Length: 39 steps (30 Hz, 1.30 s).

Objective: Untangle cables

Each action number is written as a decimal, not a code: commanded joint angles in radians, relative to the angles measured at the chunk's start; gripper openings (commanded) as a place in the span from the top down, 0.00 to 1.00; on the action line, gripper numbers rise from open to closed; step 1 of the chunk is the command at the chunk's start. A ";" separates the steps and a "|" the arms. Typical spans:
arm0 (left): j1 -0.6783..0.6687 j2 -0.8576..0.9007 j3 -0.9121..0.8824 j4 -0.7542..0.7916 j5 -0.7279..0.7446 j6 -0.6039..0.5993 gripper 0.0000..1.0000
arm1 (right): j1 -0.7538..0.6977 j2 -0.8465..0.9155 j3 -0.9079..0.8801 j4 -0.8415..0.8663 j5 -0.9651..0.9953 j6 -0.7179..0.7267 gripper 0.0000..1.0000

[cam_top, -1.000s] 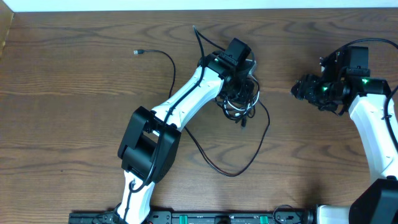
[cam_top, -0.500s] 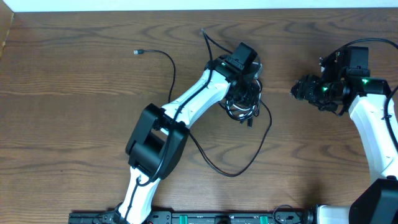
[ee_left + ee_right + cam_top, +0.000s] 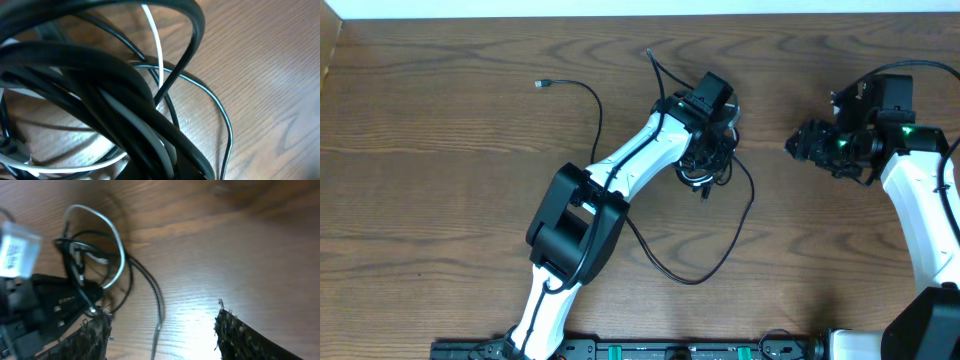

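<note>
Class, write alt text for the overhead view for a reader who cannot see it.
The left gripper is shut in a knot of cables on the wooden table, one black loop trailing out. The right gripper hovers open, apart.

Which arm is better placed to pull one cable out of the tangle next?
Probably left. The left end effector is shut, down in the cables. The right end effector is open and stands apart from them, off to the side.
</note>
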 commanded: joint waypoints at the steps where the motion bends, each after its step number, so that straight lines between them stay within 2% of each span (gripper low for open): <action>1: 0.029 -0.099 0.019 -0.029 0.050 -0.027 0.93 | 0.041 0.000 0.009 0.024 -0.159 -0.092 0.35; 8: 0.123 -0.351 0.020 -0.034 0.093 -0.267 0.93 | 0.194 0.000 0.009 0.122 -0.238 -0.093 0.37; 12: 0.148 -0.420 0.020 -0.040 0.093 -0.286 0.93 | 0.260 0.000 0.009 0.194 -0.267 -0.092 0.38; 16: 0.148 -0.439 0.020 -0.045 0.090 -0.286 0.93 | 0.307 0.000 0.009 0.268 -0.321 -0.092 0.43; 19: 0.150 -0.437 0.019 -0.080 0.012 -0.286 0.93 | 0.312 -0.001 0.010 0.312 -0.357 -0.093 0.48; 22: 0.162 -0.437 0.019 -0.111 -0.048 -0.286 0.93 | 0.298 -0.004 0.010 0.316 -0.358 -0.093 0.48; 29: 0.237 -0.437 0.019 -0.140 -0.051 -0.354 0.93 | 0.257 -0.004 0.010 0.295 -0.406 -0.119 0.48; 32: 0.249 -0.437 0.019 -0.152 -0.029 -0.369 0.93 | 0.259 -0.004 0.010 0.315 -0.469 -0.154 0.48; 39: 0.248 -0.437 0.019 -0.162 0.025 -0.369 0.93 | 0.269 -0.004 0.010 0.398 -0.493 -0.119 0.47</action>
